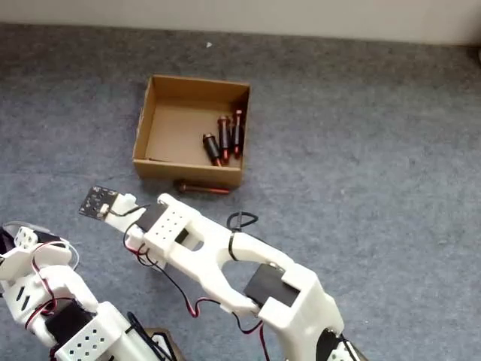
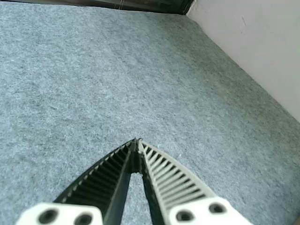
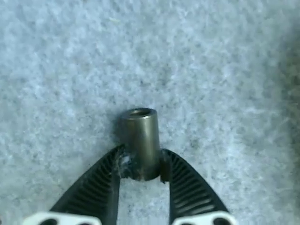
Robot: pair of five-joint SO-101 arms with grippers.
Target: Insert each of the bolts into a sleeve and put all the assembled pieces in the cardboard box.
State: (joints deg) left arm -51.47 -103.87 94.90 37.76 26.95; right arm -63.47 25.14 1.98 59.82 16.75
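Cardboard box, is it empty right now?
No, three assembled pieces lie inside the cardboard box, near its right wall in the high view.

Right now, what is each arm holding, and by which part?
Right jaws clamp a sleeve at the end opposite its open mouth; left jaws hold nothing.
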